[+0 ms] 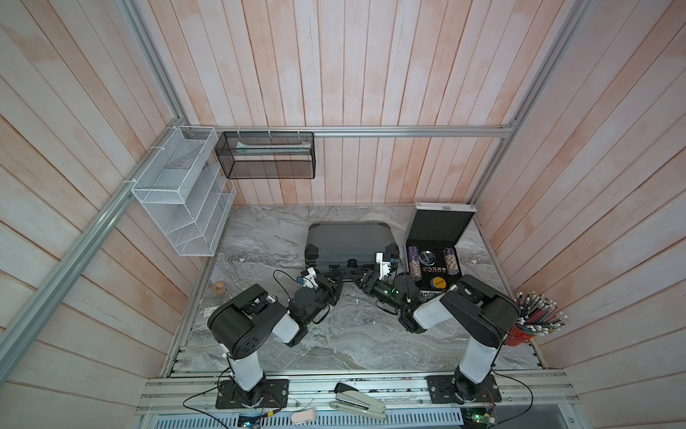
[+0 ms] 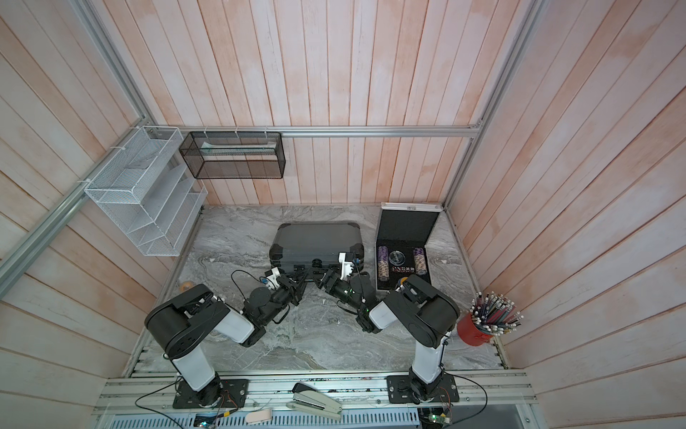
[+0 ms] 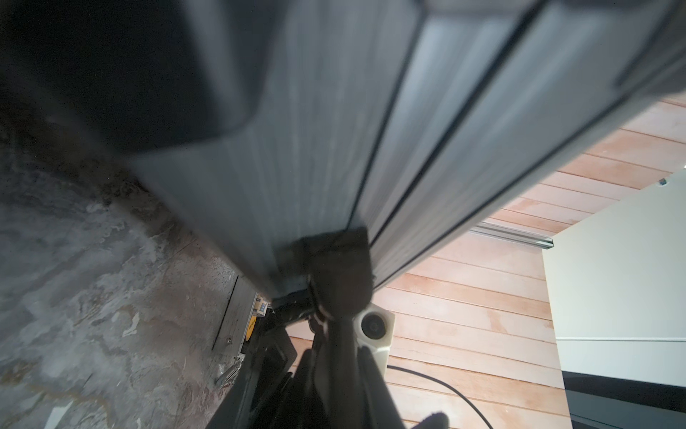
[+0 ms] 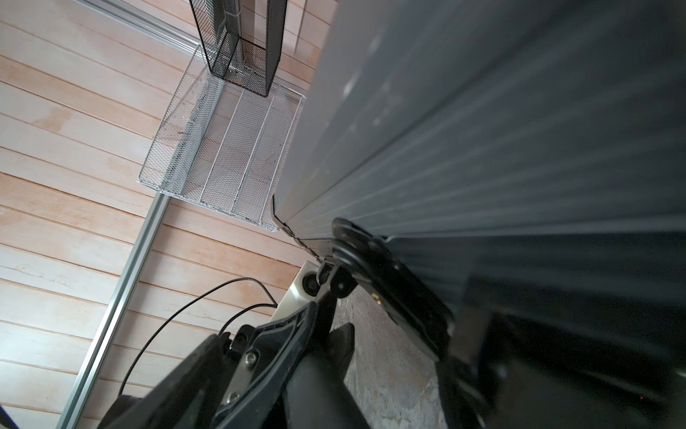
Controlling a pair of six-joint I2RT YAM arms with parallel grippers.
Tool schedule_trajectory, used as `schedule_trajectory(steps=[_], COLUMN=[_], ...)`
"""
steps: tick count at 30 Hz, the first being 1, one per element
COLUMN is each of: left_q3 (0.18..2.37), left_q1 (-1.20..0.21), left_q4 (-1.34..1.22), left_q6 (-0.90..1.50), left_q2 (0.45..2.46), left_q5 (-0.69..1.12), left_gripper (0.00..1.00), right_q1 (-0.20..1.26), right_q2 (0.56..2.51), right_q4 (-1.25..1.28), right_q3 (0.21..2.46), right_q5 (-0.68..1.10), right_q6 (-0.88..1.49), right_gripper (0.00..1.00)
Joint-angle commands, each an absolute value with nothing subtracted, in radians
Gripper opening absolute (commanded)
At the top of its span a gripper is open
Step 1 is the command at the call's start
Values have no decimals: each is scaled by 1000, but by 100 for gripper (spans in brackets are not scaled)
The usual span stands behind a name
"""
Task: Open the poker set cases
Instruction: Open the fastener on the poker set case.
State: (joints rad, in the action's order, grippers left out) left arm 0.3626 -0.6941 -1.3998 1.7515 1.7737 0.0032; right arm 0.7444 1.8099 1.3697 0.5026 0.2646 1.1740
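Observation:
The larger dark grey poker set case (image 1: 349,237) (image 2: 315,237) lies in mid table with its lid down. To its right the smaller silver case (image 1: 440,223) (image 2: 404,226) stands open, with chips in its black foam. Both grippers are at the dark case's front side by the handle (image 1: 352,263). My left gripper (image 1: 343,273) (image 3: 337,304) is shut, and its tips touch a black fitting (image 3: 334,252) on the seam. My right gripper (image 1: 365,276) (image 4: 401,327) is open, its jaws to either side of the handle's end (image 4: 371,267).
A white mesh basket (image 1: 182,193) and a black mesh basket (image 1: 265,154) hang on the walls at the back left. A red cup of pencils (image 1: 534,323) stands at the table's right edge. A tape roll (image 1: 219,286) lies left, a stapler (image 1: 358,403) on the front rail.

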Motion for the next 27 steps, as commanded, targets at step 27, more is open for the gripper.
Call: schedule_trajectory(steps=[27], left_q3=[378], left_q1=[-676], left_q4=[-1532], left_q6=[1897], left_q2=[1846], left_q5=[51], left_gripper=[0], right_q1=[764], right_q2=[1702], right_q4=[1669], right_q3=[524], right_q5=[396], right_q6=[1246], right_gripper=[87])
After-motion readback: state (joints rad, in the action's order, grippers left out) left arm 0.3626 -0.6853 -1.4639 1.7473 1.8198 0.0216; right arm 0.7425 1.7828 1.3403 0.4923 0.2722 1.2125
